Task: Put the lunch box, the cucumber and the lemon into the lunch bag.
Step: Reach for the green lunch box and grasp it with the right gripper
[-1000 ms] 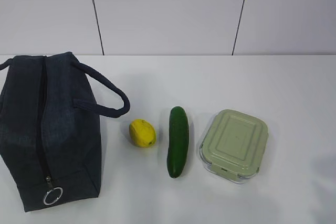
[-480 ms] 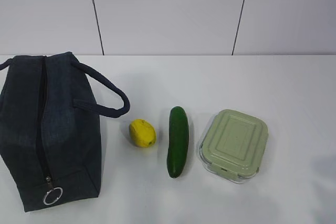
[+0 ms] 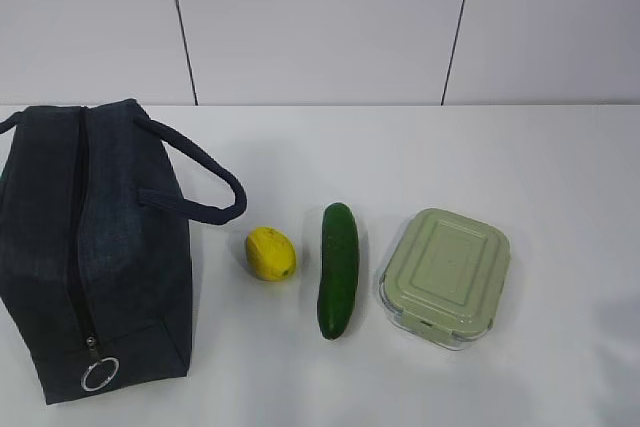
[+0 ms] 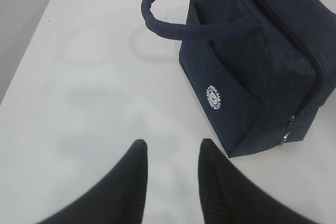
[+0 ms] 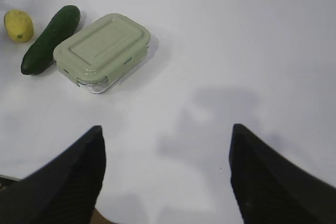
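The dark navy lunch bag point(image 3: 95, 247) stands at the left of the white table, its zipper shut, with a metal ring pull point(image 3: 100, 374) at its near end. The yellow lemon point(image 3: 271, 252), the dark green cucumber point(image 3: 339, 269) and the lunch box point(image 3: 447, 274) with its sage-green lid lie in a row to its right. My left gripper point(image 4: 171, 148) is open and empty over bare table beside the bag point(image 4: 262, 66). My right gripper point(image 5: 167, 132) is wide open and empty, short of the lunch box point(image 5: 102, 51), the cucumber point(image 5: 50, 38) and the lemon point(image 5: 18, 24). Neither gripper shows in the exterior view.
A white panelled wall point(image 3: 320, 22) rises behind the table. The bag's loop handle point(image 3: 205, 182) sticks out toward the lemon. The table's left edge point(image 4: 23, 61) shows in the left wrist view.
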Tool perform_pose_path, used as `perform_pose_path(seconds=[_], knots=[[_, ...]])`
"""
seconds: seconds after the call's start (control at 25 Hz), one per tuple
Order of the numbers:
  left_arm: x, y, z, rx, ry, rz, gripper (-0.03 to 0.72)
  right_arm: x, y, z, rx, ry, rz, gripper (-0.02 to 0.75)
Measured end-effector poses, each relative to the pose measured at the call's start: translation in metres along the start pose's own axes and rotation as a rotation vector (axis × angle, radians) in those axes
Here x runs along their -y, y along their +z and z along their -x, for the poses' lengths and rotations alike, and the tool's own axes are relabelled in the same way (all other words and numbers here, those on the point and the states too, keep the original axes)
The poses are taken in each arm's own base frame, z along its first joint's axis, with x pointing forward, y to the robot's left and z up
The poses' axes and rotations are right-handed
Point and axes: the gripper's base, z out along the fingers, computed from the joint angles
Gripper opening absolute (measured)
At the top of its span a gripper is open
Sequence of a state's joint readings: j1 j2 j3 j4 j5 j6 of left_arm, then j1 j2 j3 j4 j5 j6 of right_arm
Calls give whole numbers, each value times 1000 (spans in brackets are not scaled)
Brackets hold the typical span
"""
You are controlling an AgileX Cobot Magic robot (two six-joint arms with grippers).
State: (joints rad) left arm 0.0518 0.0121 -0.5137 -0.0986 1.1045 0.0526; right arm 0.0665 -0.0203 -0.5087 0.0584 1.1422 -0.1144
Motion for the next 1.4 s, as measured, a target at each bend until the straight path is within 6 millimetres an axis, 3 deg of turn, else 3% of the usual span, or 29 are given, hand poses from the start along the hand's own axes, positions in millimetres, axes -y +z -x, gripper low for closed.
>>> perform_pose_path(seconds=[0.92,1.4], knots=[[2,0,0,1,-10,-21,234,-7,0,1,9,51,78,533],[2,0,0,1,-11,-21,236,-15,19,18,-134,202,196,533]])
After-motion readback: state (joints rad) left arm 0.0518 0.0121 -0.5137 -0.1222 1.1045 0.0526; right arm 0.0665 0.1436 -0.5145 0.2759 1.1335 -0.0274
